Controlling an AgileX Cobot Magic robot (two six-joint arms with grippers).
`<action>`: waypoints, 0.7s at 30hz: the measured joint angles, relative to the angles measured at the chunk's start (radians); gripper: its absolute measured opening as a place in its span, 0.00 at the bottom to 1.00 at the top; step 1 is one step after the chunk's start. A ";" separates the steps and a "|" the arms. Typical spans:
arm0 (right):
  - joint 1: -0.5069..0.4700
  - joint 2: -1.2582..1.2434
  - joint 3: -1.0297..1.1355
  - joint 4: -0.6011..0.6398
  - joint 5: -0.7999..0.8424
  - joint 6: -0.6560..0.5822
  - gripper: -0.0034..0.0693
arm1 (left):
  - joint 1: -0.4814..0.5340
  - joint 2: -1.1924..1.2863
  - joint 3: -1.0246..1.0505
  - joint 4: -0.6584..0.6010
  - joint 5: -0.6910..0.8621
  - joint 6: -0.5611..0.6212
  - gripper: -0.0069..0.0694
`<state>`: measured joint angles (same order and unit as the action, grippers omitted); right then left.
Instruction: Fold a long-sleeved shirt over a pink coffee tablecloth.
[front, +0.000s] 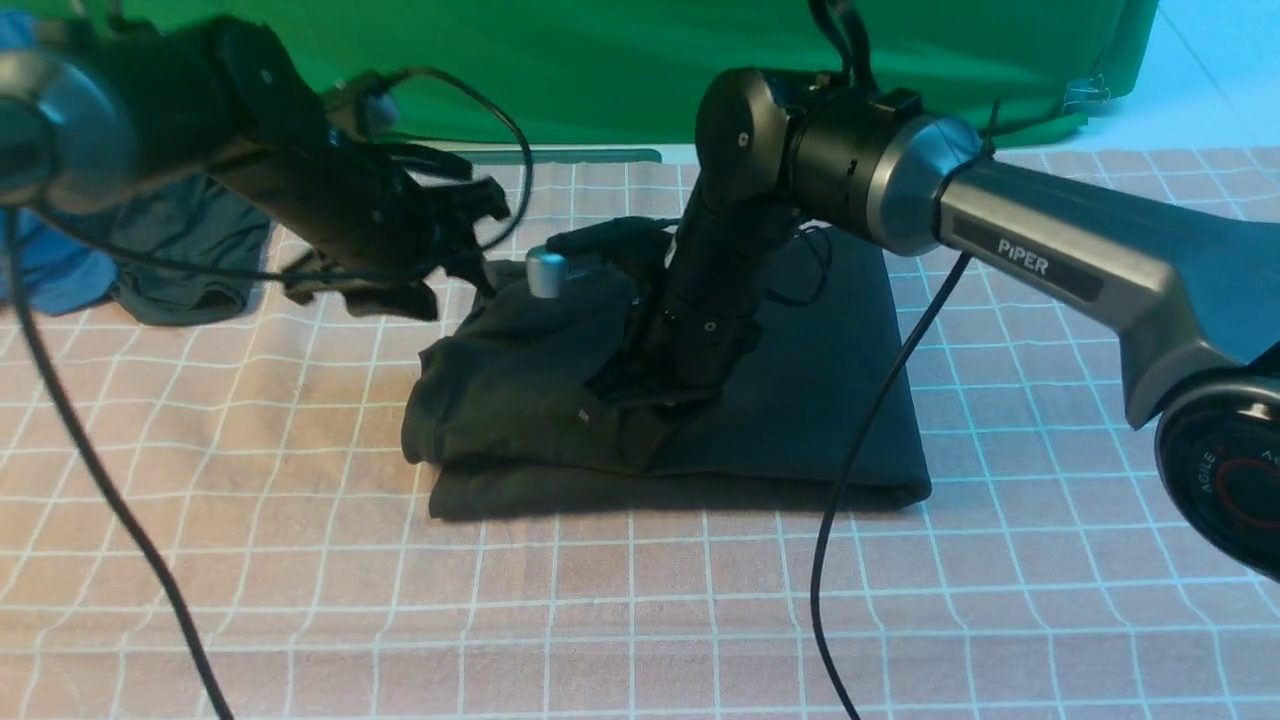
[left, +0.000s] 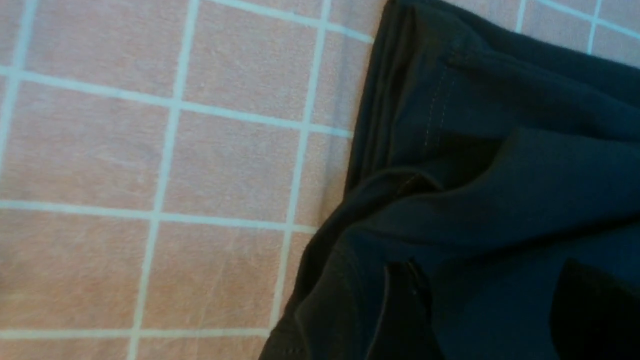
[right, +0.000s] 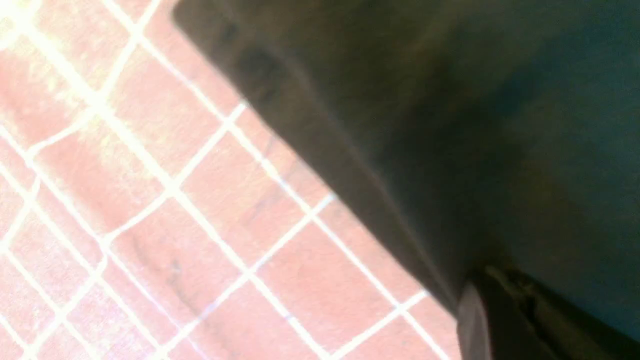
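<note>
Watching from the front, starting at the left: the left gripper (front: 440, 240) hangs above the cloth just beside the shirt's upper-left corner, blurry in the front view. Its jaws look spread and I can't see any fabric in them, though everything is black on black there, so don't quote me. Behind that arm, at the far left edge of the table, a blue garment (front: 50, 270) and a dark grey garment (front: 190, 260) sit in a heap, well apart from the action and not blocking anything. In the middle, the long-sleeved shirt (front: 800, 400) lies on the pink coffee tablecloth (front: 640, 620), already folded into a compact rectangle, no sleeves sticking out and no print showing. Its right half is flat and tidy, while the left half is rumpled, with a puffy flap on top and layers not quite squared at the front edge. The right gripper (front: 660, 385) is planted down on the middle of the shirt with its jaws closed. Whether it's pinching a bit of cloth or just pressing I can't tell, since the wrist view only shows dark fabric up close. I'd say the folding is mostly done, and what's left is flattening that lumpy left side and getting both arms clear. Only obstacles I see are the right arm itself sitting on the bundle and its cable (front: 860, 440) draped across the shirt's right side.
</note>
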<state>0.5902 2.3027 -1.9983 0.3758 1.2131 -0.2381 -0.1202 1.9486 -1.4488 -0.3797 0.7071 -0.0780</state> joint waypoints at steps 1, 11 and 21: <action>0.002 0.003 0.000 0.000 0.001 -0.001 0.10 | -0.001 0.014 0.000 -0.028 -0.003 0.026 0.62; 0.004 0.012 0.000 -0.002 0.001 0.021 0.10 | -0.004 0.106 -0.001 -0.095 -0.100 0.084 0.62; 0.004 -0.049 0.000 -0.009 0.001 0.024 0.10 | 0.005 0.111 -0.001 0.007 -0.200 -0.102 0.62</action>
<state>0.5946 2.2541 -1.9983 0.3666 1.2142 -0.2141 -0.1150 2.0599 -1.4498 -0.3728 0.5074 -0.1800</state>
